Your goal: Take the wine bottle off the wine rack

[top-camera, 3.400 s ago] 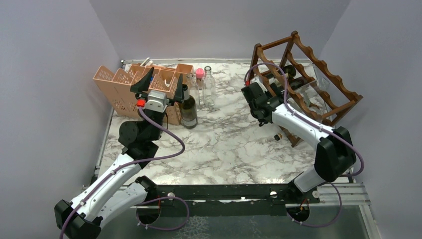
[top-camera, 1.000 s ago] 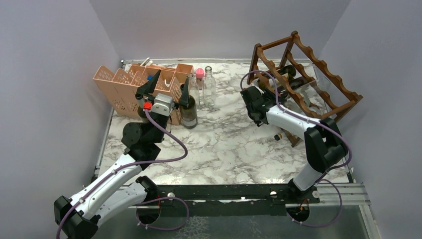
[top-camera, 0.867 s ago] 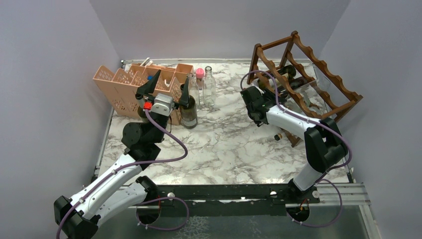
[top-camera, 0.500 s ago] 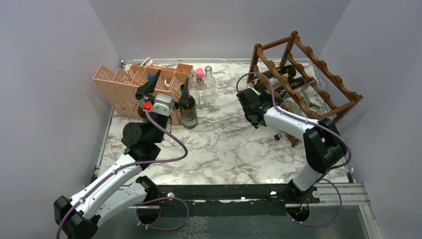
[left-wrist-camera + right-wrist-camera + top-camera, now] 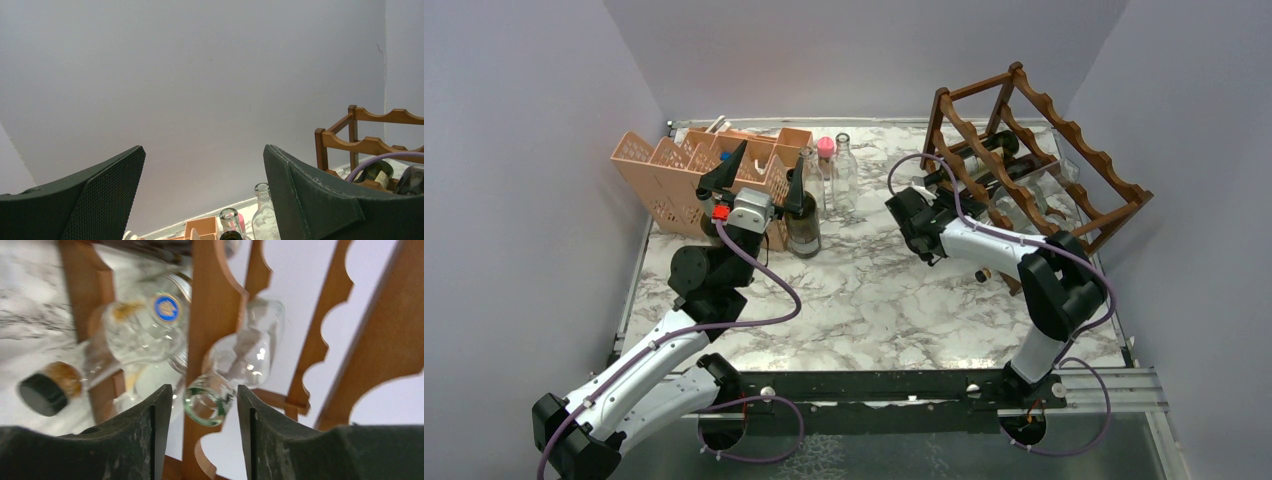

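The wine rack (image 5: 1044, 110) of dark reddish-brown wood with wavy rails stands at the back right of the table. A clear glass wine bottle (image 5: 250, 347) lies in it, body behind a rail (image 5: 215, 300), neck poking out toward me. My right gripper (image 5: 205, 390) is half open around the bottle's lip at the very fingertips; the view is blurred. From above, the right gripper (image 5: 921, 195) sits just left of the rack. My left gripper (image 5: 761, 175) hangs wide open and empty, raised at the back left, aimed at the wall (image 5: 204, 150).
A corked clear bottle (image 5: 145, 325) and a dark bottle (image 5: 984, 150) also lie in the rack. A peach plastic organiser (image 5: 659, 165) stands at the back left, with a dark bottle (image 5: 802, 225), a clear bottle (image 5: 844, 175) and a pink-capped one (image 5: 826, 148) upright beside it.
My right gripper has drawn back leftward from the rack's front over the last second. The left arm has stayed still in that time.
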Tool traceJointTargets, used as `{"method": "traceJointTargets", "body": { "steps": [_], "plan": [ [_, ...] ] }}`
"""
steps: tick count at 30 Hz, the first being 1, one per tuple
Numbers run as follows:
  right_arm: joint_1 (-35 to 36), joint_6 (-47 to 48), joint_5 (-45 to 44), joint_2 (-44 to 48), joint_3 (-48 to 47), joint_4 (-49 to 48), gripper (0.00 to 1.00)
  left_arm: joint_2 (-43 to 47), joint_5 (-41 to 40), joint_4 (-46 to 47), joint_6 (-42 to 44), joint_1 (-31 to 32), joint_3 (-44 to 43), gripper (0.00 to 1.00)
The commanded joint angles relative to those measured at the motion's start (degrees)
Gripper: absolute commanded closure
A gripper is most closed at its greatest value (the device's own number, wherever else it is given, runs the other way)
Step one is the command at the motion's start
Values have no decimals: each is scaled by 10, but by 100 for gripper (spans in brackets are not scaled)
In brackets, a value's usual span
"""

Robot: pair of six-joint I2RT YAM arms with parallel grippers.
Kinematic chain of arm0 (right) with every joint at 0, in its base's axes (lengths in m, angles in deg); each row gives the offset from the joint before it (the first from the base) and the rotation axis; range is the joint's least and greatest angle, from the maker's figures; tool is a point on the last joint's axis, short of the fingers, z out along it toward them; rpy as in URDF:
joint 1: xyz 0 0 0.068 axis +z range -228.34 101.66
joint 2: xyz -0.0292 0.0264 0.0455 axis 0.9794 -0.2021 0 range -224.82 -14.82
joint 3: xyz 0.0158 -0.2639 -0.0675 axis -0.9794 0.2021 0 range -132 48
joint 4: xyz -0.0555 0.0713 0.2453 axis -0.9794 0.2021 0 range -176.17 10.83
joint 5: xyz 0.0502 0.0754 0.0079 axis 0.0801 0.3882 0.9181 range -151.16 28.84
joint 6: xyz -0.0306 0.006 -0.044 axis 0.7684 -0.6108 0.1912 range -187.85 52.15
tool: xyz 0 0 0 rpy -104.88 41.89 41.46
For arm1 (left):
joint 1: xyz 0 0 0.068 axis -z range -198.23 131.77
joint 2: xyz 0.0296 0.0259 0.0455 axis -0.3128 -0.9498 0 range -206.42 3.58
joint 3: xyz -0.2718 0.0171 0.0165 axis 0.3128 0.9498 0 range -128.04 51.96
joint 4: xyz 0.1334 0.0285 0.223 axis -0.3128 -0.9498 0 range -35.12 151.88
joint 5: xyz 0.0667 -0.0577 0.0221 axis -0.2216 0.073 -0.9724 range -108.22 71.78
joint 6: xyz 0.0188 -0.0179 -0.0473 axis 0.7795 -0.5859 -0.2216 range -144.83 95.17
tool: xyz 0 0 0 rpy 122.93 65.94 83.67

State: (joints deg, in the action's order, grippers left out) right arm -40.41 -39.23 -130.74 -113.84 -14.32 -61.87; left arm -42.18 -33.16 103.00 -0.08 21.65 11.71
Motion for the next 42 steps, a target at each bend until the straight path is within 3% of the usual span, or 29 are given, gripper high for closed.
{"method": "traceJointTargets", "body": {
  "steps": [1,7,13,23,36,42],
  "plan": [
    [15,-23,39,-3,8,-3,40,5,-10,21,4,3,7,6],
    [15,9,28,19,29,-35,28,5,-10,21,2,3,7,6],
    [-2,59,9,37,58,-94,21,7,-10,21,2,3,7,6],
    [-35,159,13,68,87,-219,20,6,-9,21,0,4,7,6],
    [-54,174,31,51,104,-243,23,4,-9,21,1,5,7,6],
    [-53,174,26,47,99,-243,33,7,-10,22,3,5,7,6]
  ]
}}
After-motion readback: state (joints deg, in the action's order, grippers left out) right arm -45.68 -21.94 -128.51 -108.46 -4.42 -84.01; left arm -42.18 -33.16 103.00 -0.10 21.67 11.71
